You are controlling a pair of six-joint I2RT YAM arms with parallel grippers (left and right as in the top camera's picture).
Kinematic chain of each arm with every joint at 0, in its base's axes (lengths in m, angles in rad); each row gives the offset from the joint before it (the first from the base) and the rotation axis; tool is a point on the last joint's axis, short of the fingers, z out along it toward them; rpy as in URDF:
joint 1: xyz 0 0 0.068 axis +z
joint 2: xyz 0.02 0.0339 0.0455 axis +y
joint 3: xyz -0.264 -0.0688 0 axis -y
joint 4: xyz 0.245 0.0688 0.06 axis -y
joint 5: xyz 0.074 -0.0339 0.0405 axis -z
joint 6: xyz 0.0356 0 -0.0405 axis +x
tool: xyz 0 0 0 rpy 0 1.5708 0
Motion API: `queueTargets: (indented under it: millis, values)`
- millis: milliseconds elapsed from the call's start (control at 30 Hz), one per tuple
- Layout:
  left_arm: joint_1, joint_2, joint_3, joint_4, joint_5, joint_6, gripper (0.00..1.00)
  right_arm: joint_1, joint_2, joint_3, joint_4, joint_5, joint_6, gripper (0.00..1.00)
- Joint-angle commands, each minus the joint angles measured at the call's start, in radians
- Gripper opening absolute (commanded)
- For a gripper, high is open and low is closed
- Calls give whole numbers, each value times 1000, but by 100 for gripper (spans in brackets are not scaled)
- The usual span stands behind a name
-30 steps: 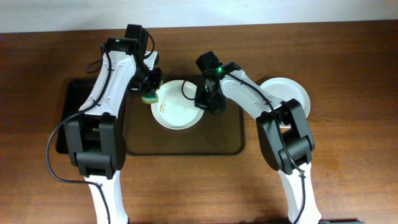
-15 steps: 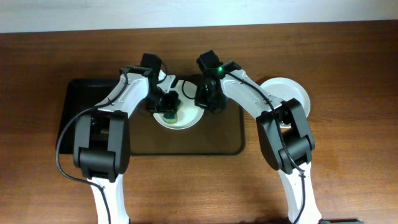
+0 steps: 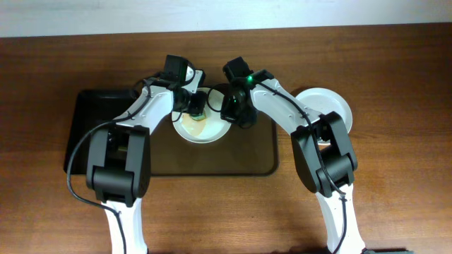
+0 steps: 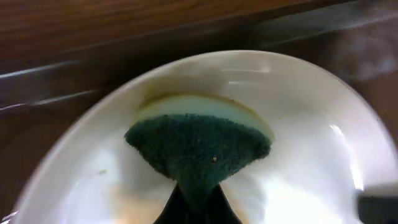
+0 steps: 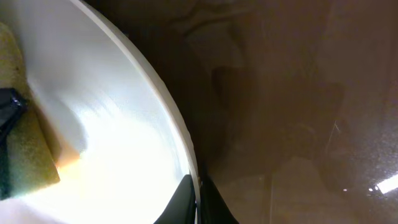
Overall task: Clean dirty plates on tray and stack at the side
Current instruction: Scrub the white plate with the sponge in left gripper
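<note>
Left gripper [image 4: 196, 208]: closed on green-and-yellow scouring sponge [image 4: 199, 146]. Sponge pressed on white round shallow plate [image 4: 311, 162], near its centre; faint orange-brown smear beneath.

Right gripper [image 5: 194, 202]: fingers pinched on same plate's rim, 3 o'clock side in overhead view.

Plate sits in large dark-brown rounded-rectangular tray [image 3: 212, 161], at 12 o'clock end.

Second white plate [image 3: 326, 104]: on wooden table [image 3: 395, 176], off tray at 2 o'clock.

Smaller black tray [image 3: 88, 123]: at 9 o'clock of brown tray.
</note>
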Motion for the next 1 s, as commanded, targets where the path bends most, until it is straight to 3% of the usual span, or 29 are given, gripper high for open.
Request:
queueTargets:
  millis: [0, 67, 167, 333, 700, 867, 967]
  values:
    - [5, 25, -11, -87, -406, -51, 1, 5, 56, -11, -10, 39, 8, 4]
    - [3, 25, -11, -134, -504, -51, 1, 5, 56, -11, -10, 39, 8, 4]
    - [-2, 25, -11, -151, -494, -51, 1, 5, 56, -11, -10, 38, 8, 4]
    - [-15, 25, -11, -17, -161, 14, 1, 5, 56, -11, -7, 38, 8, 4]
    - [-13, 79, -11, 273, -227, 84, 1, 6, 56, -11, -7, 39, 8, 4]
    - [-73, 70, -11, 252, -198, 228, 0, 5, 56, -11, -6, 39, 8, 4]
    - [-74, 21, -11, 104, -136, 254, 1, 5, 56, -11, -3, 39, 8, 4]
